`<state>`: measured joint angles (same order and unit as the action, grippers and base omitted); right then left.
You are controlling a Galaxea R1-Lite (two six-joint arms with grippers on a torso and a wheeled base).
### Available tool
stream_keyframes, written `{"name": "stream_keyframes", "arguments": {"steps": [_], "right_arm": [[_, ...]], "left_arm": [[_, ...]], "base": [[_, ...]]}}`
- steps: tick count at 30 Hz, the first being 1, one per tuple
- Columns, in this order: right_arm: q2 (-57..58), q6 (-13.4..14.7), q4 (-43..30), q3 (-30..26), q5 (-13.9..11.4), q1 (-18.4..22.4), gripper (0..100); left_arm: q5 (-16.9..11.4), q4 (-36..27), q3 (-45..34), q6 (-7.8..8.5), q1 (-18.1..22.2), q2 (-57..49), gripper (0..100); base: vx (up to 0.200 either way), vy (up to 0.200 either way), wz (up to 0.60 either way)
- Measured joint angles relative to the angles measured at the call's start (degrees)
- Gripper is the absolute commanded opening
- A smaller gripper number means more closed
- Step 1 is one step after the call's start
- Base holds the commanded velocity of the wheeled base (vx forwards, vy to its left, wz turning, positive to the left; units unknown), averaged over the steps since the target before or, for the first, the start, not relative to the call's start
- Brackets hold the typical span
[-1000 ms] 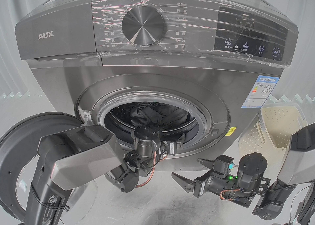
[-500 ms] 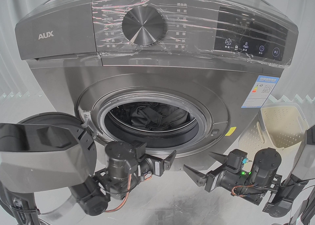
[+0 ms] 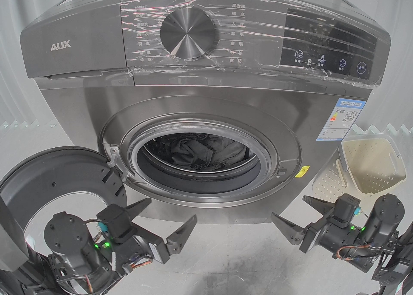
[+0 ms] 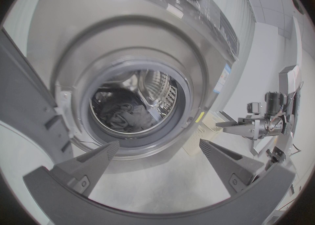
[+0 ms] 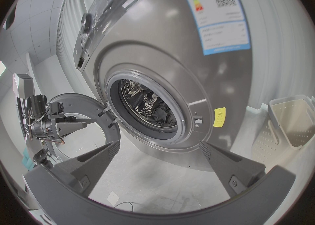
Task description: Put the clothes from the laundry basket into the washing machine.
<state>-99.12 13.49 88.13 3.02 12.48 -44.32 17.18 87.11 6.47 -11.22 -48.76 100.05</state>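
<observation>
Head view: mounted high and close before the washing machine (image 3: 206,106), facing forward and down over its front and the floor (image 3: 241,257). Left wrist view: well above the floor on the open door (image 4: 23,97) side, angled forward and somewhat down at the drum opening (image 4: 183,99). Right wrist view: higher than the basket's rim, on the laundry basket (image 5: 292,120) side — angled at the same opening. All three share that opening.

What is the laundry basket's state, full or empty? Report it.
Empty: the basket shows only bare perforated walls; dark clothes lie in the washing machine drum.
</observation>
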Motion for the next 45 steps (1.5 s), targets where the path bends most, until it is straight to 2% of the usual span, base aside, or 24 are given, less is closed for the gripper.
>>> {"name": "stream_keyframes", "arguments": {"steps": [4, 7, 11, 15, 20, 26, 32, 36, 40, 45], "right_arm": [[3.8, 0.1, -0.9, -1.5, 1.5, 0.1, 100], [6.7, 0.2, -3.3, -1.9, 2.7, 0.1, 100], [10.7, 0.6, -9.7, -2.0, 4.4, 0.2, 100], [14.8, 2.2, -19.8, -2.0, 6.4, 1.5, 100], [22.6, 3.6, -29.0, -2.0, 7.3, 3.5, 100], [31.5, 4.3, -36.6, -2.0, 7.8, 6.2, 100], [38.3, 4.5, -46.1, -2.0, 8.3, 9.8, 100], [43.1, 4.6, -51.1, -2.0, 8.4, 12.7, 100], [47.0, 4.0, -54.0, -2.0, 8.4, 16.7, 100], [52.2, 3.0, -56.6, -2.0, 8.1, 21.3, 100]], "left_arm": [[4.4, 1.3, -2.8, 0.82, -0.6, -2.7, 100], [5.9, 1.5, -4.2, 2.13, -1.0, -4.2, 100], [6.7, 1.4, -5.2, 2.93, -1.2, -6.4, 100], [7.1, 1.2, -5.4, 3.07, -1.1, -9.5, 100], [7.4, -2.2, -5.5, 3.06, -0.2, -14.0, 100], [7.8, -12.8, -5.5, 2.19, 0.9, -21.9, 100], [7.7, -29.7, -5.5, 1.56, 1.2, -31.5, 100], [7.8, -38.3, -5.5, 0.18, 2.3, -39.5, 100], [7.5, -45.6, -5.5, -1.61, 5.0, -46.4, 100], [7.3, -54.6, -5.5, -2.82, 10.8, -56.5, 100]], "base": [[-0.2, 0.0, 0.0], [-0.2, 0.0, 0.0], [-0.2, 0.0, 0.0], [-0.2, 0.0, 0.0], [-0.2, 0.0, 0.0], [-0.133, 0.0, 0.0], [-0.067, 0.0, 0.0], [-0.2, 0.0, 0.0], [0.0, 0.0, 0.0], [0.0, 0.0, 0.0]]}}
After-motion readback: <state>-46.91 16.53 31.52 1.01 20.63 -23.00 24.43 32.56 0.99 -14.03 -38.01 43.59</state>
